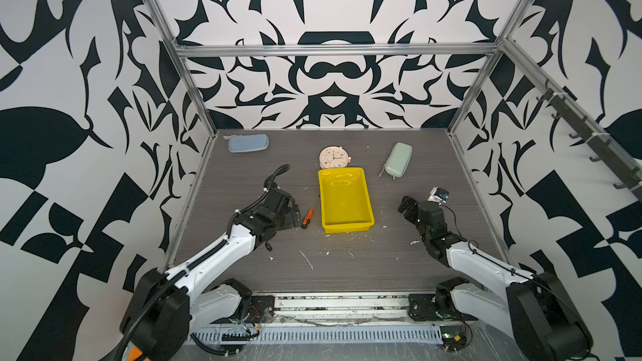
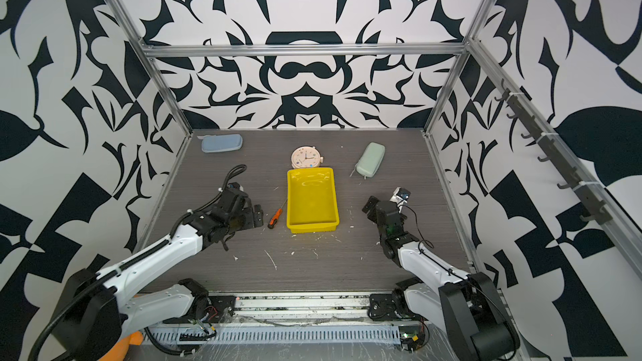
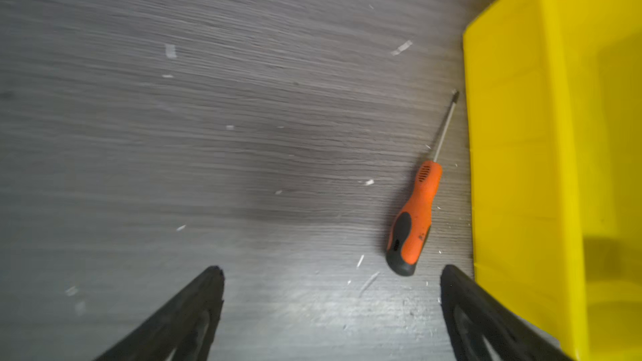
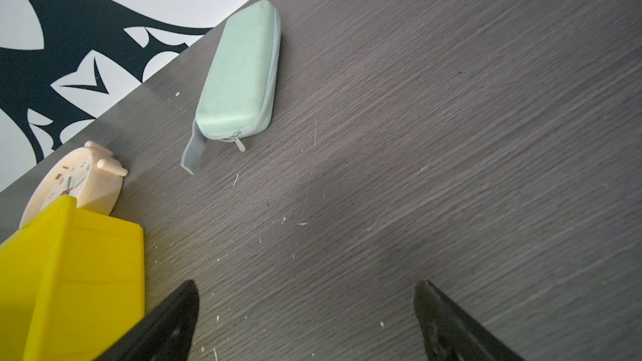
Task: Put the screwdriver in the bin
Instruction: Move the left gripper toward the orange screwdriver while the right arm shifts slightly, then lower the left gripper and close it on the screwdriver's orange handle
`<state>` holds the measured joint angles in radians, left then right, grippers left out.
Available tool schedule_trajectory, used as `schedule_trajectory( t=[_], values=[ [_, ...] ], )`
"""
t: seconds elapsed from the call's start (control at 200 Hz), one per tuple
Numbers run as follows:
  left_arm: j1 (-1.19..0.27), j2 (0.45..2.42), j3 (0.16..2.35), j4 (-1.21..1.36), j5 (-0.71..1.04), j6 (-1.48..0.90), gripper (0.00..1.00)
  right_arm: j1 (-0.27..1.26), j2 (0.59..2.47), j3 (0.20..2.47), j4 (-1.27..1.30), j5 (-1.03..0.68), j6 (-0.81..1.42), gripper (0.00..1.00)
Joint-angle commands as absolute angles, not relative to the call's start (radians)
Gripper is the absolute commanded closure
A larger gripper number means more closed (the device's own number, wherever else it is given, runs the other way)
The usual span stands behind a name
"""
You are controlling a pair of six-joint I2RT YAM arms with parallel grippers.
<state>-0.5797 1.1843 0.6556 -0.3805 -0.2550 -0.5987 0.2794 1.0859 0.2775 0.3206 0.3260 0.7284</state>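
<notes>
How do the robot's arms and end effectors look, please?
The left arm and right arm have white shells and black joints. A black ribbed cable runs along the left. The left end effector and right end effector have black tapered fingers.

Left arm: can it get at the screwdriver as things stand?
Likely yes. The left end effector is open, the screwdriver lies flat just ahead, nothing between; the bin wall beside it may crowd one finger.
</notes>
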Motion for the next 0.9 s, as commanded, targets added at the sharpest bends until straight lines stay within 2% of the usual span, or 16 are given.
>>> schedule_trajectory(
  t=[0.0, 0.05, 0.11, 0.395, 0.515, 0.58, 0.895],
  values=[
    [-0.589, 1.321, 0.73, -0.367, -0.172, -0.537, 0.07, 0.285, 1.094, 0.317, 0.341, 0.296, 0.701, 0.02],
    [-0.593, 1.385, 0.759, -0.361, -0.119, -0.515, 0.21, 0.284, 1.084, 0.327, 0.323, 0.275, 0.693, 0.02],
    [-0.605, 1.429, 0.761, -0.322, -0.078, -0.51, 0.28, 0.283, 1.067, 0.327, 0.326, 0.247, 0.685, 0.02],
    [-0.632, 1.38, 0.696, -0.256, -0.086, -0.536, 0.34, 0.284, 1.087, 0.323, 0.354, 0.216, 0.686, 0.02],
    [-0.632, 1.384, 0.677, -0.258, -0.085, -0.54, 0.48, 0.285, 1.099, 0.325, 0.349, 0.235, 0.705, 0.03],
    [-0.632, 1.391, 0.668, -0.252, -0.089, -0.541, 0.52, 0.284, 1.097, 0.324, 0.342, 0.251, 0.712, 0.03],
    [-0.633, 1.421, 0.677, -0.238, -0.1, -0.534, 0.55, 0.284, 1.092, 0.328, 0.337, 0.224, 0.691, 0.05]
  ],
)
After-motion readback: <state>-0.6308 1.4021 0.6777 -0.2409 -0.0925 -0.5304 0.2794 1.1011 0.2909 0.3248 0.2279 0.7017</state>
